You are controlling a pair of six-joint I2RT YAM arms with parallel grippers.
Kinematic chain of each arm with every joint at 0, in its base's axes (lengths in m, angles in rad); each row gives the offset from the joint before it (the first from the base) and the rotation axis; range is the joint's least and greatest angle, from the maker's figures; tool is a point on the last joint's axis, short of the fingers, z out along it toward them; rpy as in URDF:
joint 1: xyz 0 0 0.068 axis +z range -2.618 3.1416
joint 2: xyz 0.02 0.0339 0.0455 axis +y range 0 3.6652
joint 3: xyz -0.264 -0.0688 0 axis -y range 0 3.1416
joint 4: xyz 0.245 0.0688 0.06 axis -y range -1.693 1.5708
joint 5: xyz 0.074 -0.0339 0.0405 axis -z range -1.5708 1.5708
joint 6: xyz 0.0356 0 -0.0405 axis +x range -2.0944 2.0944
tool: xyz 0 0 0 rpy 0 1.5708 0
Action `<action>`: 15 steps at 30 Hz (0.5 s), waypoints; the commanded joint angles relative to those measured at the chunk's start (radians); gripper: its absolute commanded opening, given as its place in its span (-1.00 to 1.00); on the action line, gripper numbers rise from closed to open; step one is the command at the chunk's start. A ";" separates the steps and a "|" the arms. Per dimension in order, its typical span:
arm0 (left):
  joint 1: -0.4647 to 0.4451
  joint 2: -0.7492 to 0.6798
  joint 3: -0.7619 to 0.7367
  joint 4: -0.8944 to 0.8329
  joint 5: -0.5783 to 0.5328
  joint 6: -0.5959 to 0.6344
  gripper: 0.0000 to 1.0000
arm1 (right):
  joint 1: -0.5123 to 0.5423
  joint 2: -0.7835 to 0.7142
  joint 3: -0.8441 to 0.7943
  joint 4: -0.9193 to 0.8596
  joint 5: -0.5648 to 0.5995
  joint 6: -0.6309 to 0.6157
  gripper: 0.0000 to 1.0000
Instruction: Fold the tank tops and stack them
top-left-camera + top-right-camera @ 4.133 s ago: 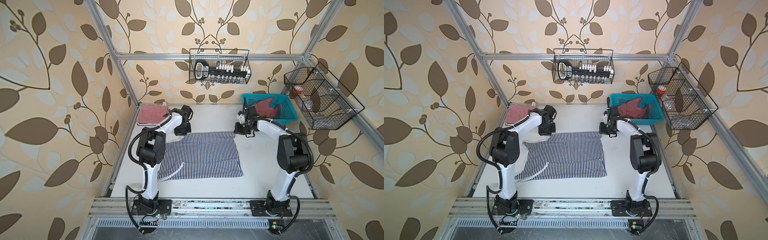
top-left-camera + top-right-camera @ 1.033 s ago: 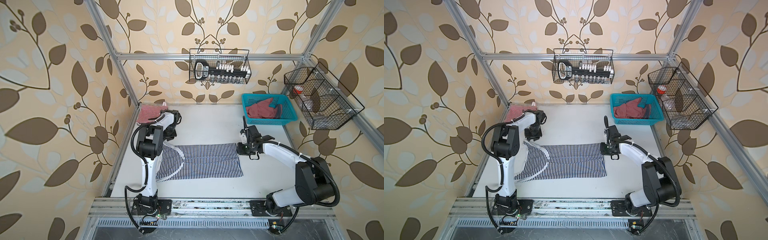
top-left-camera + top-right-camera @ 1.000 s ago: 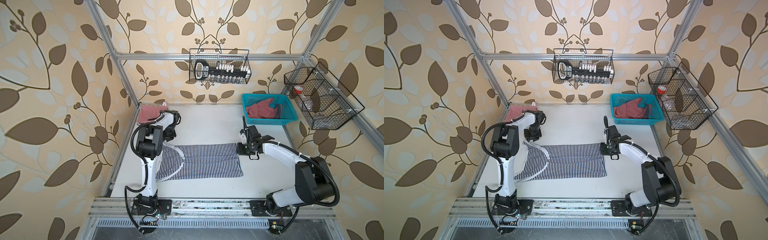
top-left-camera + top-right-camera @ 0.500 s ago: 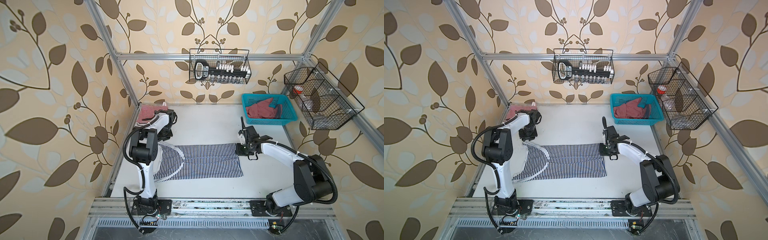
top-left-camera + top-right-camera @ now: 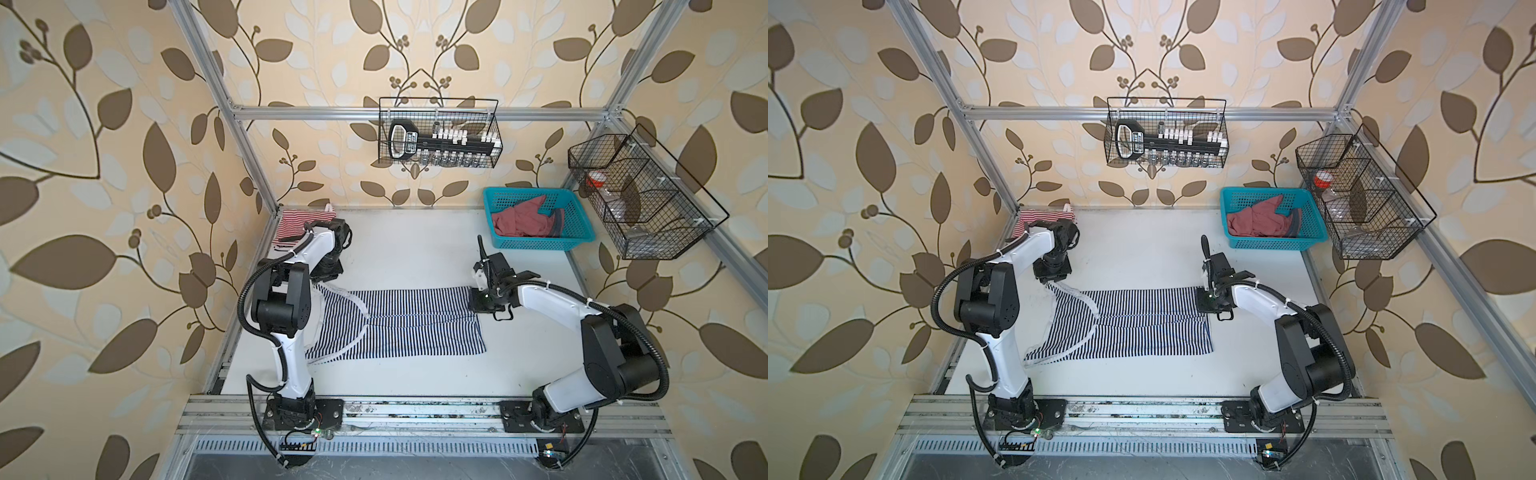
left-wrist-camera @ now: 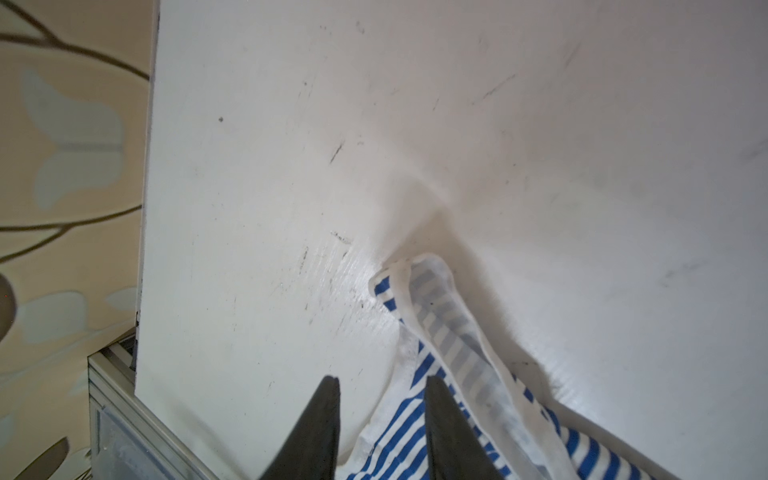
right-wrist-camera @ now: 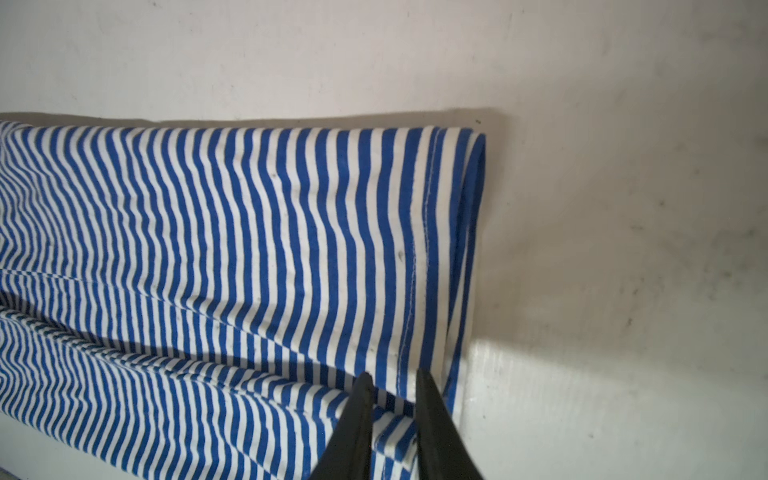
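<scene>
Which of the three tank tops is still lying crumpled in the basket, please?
The dusty red top, bunched in the basket; the navy-striped top lies on the table, the red-striped top at the far-left corner.

Three tank tops: navy-striped [image 5: 399,324] at centre, red-striped [image 5: 297,222] at ten o'clock, dusty red [image 5: 519,222] (inside the one turquoise basket [image 5: 536,243]); two wire racks.
</scene>
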 commanded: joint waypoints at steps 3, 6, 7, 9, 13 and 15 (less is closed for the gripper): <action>0.000 0.061 0.087 -0.064 -0.064 -0.001 -0.22 | 0.004 0.004 0.006 -0.004 -0.015 -0.004 -0.59; 0.000 0.080 0.066 -0.068 -0.087 -0.005 -0.21 | 0.005 0.010 0.008 -0.004 -0.019 -0.008 -0.59; 0.003 0.087 0.058 -0.068 -0.091 -0.006 -0.21 | 0.006 0.013 0.010 -0.004 -0.022 -0.007 -0.59; 0.007 0.100 0.049 -0.066 -0.091 -0.008 -0.21 | 0.006 0.018 0.010 -0.004 -0.024 -0.008 -0.59; 0.014 0.117 0.051 -0.065 -0.092 -0.008 -0.21 | 0.006 0.020 0.010 -0.006 -0.024 -0.011 -0.59; 0.017 0.120 0.048 -0.060 -0.092 -0.009 -0.22 | 0.007 0.021 0.011 -0.007 -0.024 -0.014 -0.59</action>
